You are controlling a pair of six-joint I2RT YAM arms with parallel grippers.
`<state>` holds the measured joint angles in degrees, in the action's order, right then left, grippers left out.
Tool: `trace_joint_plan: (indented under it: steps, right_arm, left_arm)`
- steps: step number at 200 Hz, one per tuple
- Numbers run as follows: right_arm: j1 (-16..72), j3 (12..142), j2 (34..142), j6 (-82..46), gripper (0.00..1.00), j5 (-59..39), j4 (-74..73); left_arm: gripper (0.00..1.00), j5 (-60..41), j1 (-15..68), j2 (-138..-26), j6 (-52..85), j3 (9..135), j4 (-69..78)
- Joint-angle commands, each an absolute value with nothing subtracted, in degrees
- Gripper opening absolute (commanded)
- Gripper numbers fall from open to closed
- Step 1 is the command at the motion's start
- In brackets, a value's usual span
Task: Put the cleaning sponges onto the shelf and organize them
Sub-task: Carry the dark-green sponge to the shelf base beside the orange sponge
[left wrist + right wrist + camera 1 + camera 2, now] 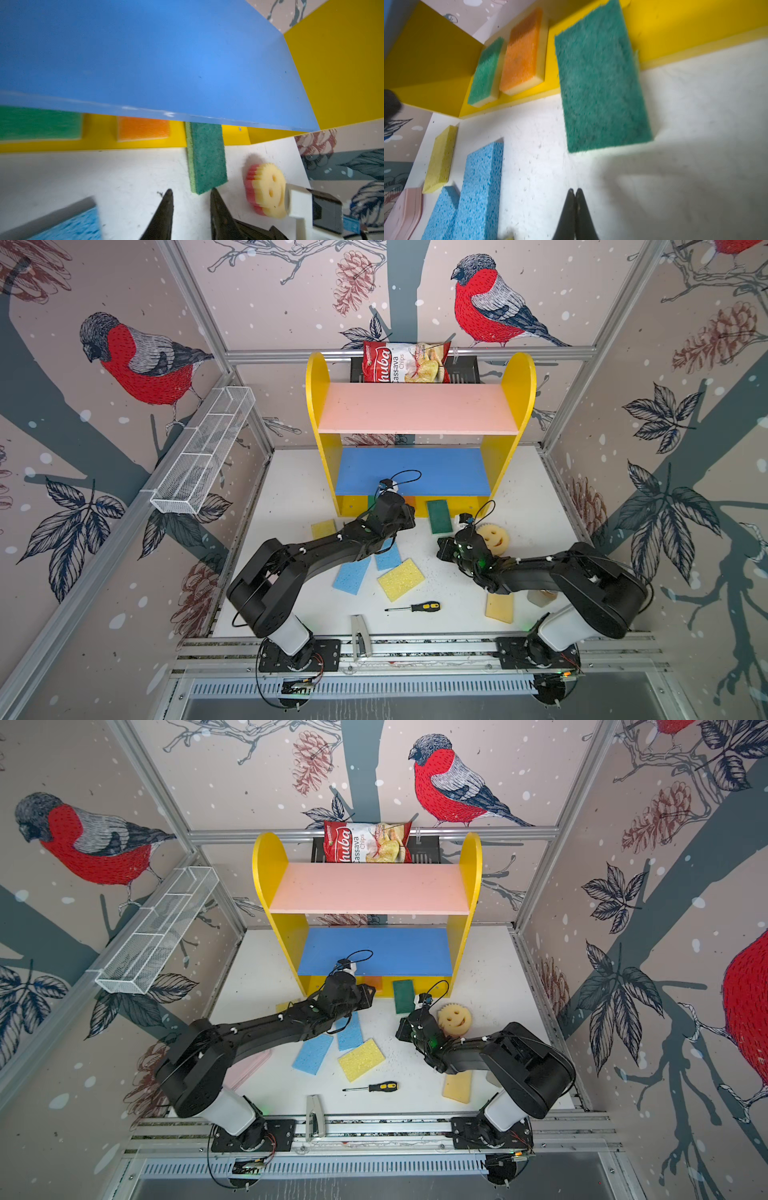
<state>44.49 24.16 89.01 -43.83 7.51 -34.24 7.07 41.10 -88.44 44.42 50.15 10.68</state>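
The yellow shelf (419,408) stands at the back. On its base lie a green sponge (485,72) and an orange sponge (522,54). A dark green sponge (438,516) rests half on the base, half on the table. My left gripper (191,193) is open and empty, its tips well above the table, to the left of that sponge. My right gripper (575,190) is shut on nothing, beside the smiley sponge (492,536). Two blue sponges (352,574) and yellow ones (401,578) (323,529) (500,608) lie loose on the table.
A screwdriver (415,607) and a metal stapler (360,635) lie near the front edge. A chips bag (405,362) sits in the black basket (465,371) behind the shelf. A white wire tray (203,452) hangs on the left wall. A pink slab (249,1069) lies under the left arm.
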Motion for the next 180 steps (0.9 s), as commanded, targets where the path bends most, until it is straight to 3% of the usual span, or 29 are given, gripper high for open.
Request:
trace_joint_plan:
  steps: [1,55,180]
  right_arm:
    - [45.8,23.6,89.3,-45.3,0.02,7.6,-35.5]
    - [44.9,21.6,93.0,-48.0,0.01,6.5,-37.4]
    - [38.3,28.4,102.8,-48.3,0.01,4.8,-40.9]
  left_arm:
    - [0.33,14.0,40.0,-84.3,42.9,46.7,8.9]
    - [0.36,17.5,38.5,-78.1,42.4,41.0,10.8]
    - [0.37,16.6,37.7,-79.6,43.1,40.5,10.3]
